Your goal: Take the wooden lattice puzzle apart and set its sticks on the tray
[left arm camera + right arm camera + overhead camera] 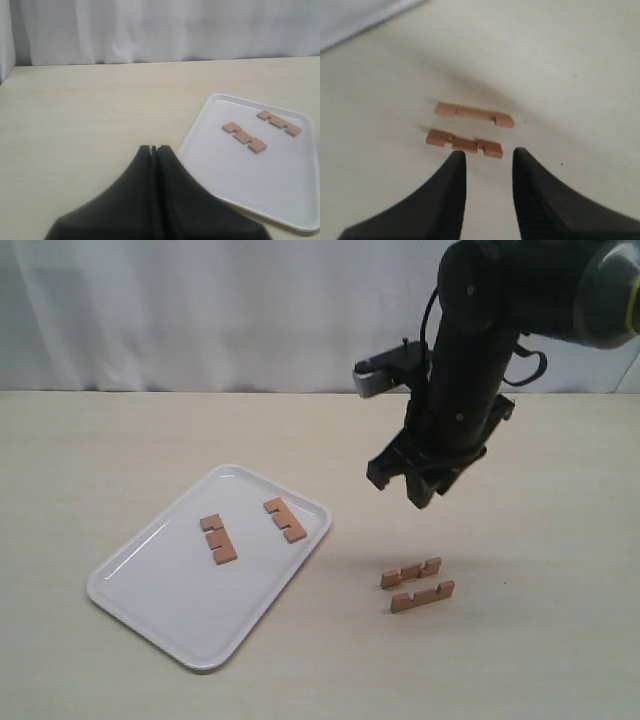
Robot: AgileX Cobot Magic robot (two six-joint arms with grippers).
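Now, at the far left, the left arm's jaws are pressed together with nothing between them, well up over bare counter (75,115) just beside the tray (180,610). Two sticks (217,539) lie flat on the tray, near its far end and a little apart. Right of the tray, the other two sticks (411,573) lie on the counter, so the puzzle is already apart with half its pieces delivered. Above them hangs the right arm (460,390), its jaws partly open and empty, well clear of the wood.

The step in hand looks like picking the nearer counter stick (464,144). In the right wrist view the gap lines up along the stick's length and is narrower than it. It would go best with the wrist turned so the jaws close across the stick's narrow width at its middle. A straight descent should then leave the neighbour undisturbed.

The counter sticks lie parallel, side by side. Their long axes run left to right in the exterior view, rising slightly rightward, with the notches on the far edge. Those on the tray slant across its length.
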